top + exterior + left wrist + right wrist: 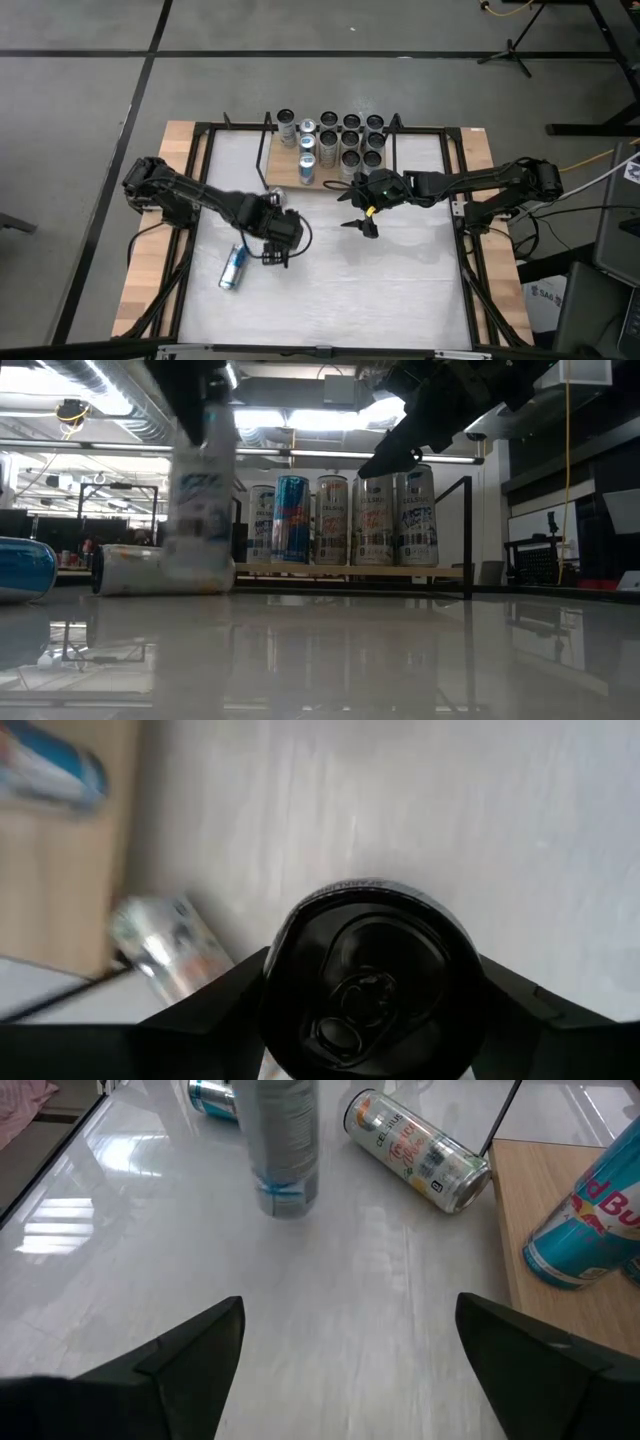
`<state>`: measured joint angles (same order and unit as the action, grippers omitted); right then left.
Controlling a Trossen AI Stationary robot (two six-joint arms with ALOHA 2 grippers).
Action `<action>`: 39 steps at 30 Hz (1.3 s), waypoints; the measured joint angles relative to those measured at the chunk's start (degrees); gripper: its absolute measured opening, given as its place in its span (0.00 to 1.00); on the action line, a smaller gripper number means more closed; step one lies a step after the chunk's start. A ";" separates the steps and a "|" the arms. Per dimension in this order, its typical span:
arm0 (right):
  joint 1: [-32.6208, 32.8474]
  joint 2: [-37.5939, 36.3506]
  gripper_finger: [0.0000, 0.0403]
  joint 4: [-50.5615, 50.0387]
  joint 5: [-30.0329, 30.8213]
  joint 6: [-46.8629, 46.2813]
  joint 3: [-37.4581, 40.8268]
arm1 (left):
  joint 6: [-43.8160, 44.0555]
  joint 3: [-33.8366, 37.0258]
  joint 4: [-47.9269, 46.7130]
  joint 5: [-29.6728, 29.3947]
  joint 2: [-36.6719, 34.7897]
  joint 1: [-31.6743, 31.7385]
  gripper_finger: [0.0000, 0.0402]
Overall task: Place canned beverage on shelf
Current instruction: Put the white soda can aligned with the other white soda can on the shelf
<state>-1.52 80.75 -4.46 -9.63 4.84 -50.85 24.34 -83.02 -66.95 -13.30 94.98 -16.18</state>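
My left gripper [272, 232] is shut on a pale canned beverage [200, 490], which stands upright left of the table's middle and looks just clear of the white top. The left wrist view looks down on the can's dark top [365, 985]. The shelf, a light-brown board [283, 172] in a black rod frame, stands at the far middle and carries several upright cans [340, 140]. My right gripper [362, 222] hangs open over the table in front of the shelf, with nothing between its fingers [170, 1360]. My left gripper pinches the can between its two fingers, one on each side of the upper wall just under the rim [280, 945]. The fingers [225, 1005] come from above, pointing steeply down. The can hangs upright below them; whether its base touches the table I cannot tell.
A silver can [418, 1150] lies on its side next to the shelf's near left corner. A blue can [233, 268] lies on the table nearer the left front. A black frame [200, 130] runs round the white tabletop. Bare table stretches to the near and right sides.
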 joint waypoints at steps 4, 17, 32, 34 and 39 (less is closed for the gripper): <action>0.00 0.00 0.87 -0.05 0.00 0.00 0.00 | -4.74 -4.05 -2.82 1.40 -0.02 3.52 0.60; 0.00 0.00 0.87 -0.11 0.00 0.00 0.00 | -18.20 -12.91 -9.97 2.27 -0.14 17.83 0.60; 0.00 0.00 0.87 -0.11 0.00 0.00 0.00 | -27.73 -12.98 -9.41 0.79 -0.18 33.98 0.60; 0.00 0.00 0.87 -0.14 0.00 0.09 0.00 | -27.88 -12.96 -8.10 0.74 -0.18 36.24 0.60; 0.00 0.00 0.87 -0.14 0.00 0.15 0.00 | -28.02 -12.63 -4.87 0.70 -0.18 41.00 0.60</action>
<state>-1.52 80.75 -4.60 -9.63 4.99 -50.85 -3.68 -95.66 -71.82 -12.60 94.80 24.82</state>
